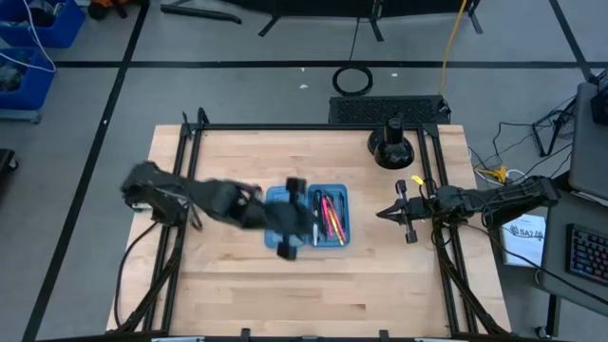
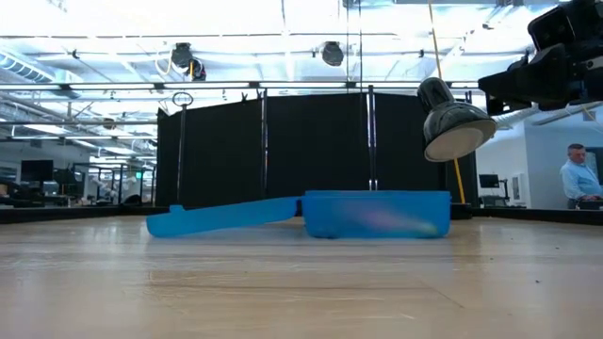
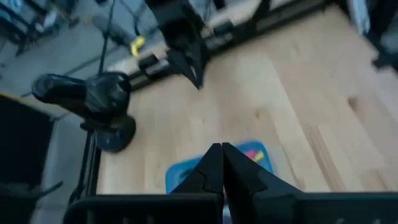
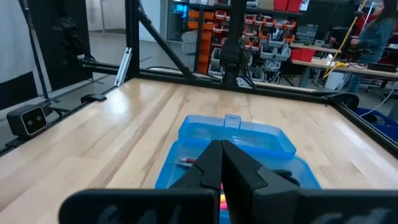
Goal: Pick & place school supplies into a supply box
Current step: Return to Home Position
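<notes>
The translucent blue hinged plastic case lies open directly beneath our left gripper and just ahead of our right gripper. Both are pressed together and empty. Pink and black pens lie inside; we see none outside, so only parking the arms seems left.

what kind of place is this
Likely a robotics lab or workshop: a left arm and right arm at a black-framed wooden table, shelves of red and orange parts bins behind, a person beyond.
</notes>
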`<state>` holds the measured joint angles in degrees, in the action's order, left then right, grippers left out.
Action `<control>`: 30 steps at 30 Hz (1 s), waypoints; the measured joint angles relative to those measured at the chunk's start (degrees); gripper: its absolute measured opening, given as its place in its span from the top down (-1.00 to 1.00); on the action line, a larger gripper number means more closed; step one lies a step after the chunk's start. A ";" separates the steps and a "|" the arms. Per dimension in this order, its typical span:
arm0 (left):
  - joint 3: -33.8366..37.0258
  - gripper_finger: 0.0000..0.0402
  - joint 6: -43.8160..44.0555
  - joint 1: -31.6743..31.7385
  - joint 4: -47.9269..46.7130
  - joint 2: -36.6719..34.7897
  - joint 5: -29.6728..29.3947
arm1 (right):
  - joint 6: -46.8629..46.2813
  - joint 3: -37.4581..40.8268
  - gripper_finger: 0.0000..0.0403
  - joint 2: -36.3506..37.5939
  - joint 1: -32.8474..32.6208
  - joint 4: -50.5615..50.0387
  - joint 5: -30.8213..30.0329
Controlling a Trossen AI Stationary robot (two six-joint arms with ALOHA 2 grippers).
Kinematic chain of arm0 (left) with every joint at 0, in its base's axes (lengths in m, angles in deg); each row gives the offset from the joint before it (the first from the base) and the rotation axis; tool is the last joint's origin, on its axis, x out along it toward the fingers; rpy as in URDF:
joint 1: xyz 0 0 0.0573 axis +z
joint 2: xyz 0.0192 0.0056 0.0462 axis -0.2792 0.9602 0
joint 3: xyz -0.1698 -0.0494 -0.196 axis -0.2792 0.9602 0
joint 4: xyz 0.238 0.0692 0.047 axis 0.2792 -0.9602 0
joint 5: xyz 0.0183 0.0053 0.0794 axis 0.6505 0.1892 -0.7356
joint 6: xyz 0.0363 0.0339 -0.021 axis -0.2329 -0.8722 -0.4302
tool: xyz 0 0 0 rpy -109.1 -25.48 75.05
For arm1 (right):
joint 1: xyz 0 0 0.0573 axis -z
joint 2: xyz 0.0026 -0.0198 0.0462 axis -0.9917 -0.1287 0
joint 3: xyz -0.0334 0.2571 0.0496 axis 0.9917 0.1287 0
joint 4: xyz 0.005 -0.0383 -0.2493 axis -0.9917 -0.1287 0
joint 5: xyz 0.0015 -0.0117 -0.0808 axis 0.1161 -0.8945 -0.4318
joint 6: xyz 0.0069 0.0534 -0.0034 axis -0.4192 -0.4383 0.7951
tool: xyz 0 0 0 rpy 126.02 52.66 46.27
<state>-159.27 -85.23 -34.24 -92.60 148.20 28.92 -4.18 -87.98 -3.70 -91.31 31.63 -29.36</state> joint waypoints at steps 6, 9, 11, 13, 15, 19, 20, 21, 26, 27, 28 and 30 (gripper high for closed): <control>27.93 0.98 -3.56 3.63 23.90 -18.09 7.26 | 0.06 0.05 1.00 0.00 0.00 0.89 0.59; 40.92 0.99 -1.97 3.66 35.34 -27.61 5.32 | 0.01 0.07 1.00 0.00 0.00 1.42 2.85; 48.09 0.99 -0.11 3.31 40.69 -33.63 4.99 | -0.15 0.09 1.00 0.00 -0.02 2.29 2.97; 54.66 0.99 0.31 1.84 44.21 -39.23 4.16 | -0.73 0.09 1.00 0.01 -0.02 3.47 2.91; 61.03 0.99 0.26 0.37 47.92 -43.91 2.07 | -1.31 0.09 1.00 0.09 -0.02 4.48 2.66; 72.09 0.99 0.07 0.13 58.13 -50.09 -2.19 | -0.83 0.09 1.00 1.15 0.12 4.67 2.56; 74.27 0.99 -0.08 0.10 58.97 -51.27 -2.05 | -0.46 0.09 1.00 1.32 0.21 4.80 2.56; 76.34 0.99 -0.42 0.00 59.02 -52.31 -1.73 | -0.05 0.09 1.00 1.57 0.33 5.21 2.57; 87.83 0.99 -3.09 2.23 64.82 -58.38 -0.61 | -0.59 -1.83 1.00 2.74 1.17 5.33 2.51; 89.84 0.99 -2.48 3.58 66.62 -59.75 0.57 | -0.59 -2.54 1.00 2.77 1.52 5.61 2.53; 91.49 0.99 -1.21 4.97 67.65 -61.18 2.82 | -0.61 -2.90 1.00 2.85 1.86 6.00 2.59; 94.10 1.00 1.32 7.30 68.03 -64.01 8.13 | -0.87 -2.96 1.00 2.81 2.53 5.71 2.78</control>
<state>-65.18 -83.90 -26.95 -24.57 84.19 37.05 -5.05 -90.94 -0.89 -88.78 37.34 -26.59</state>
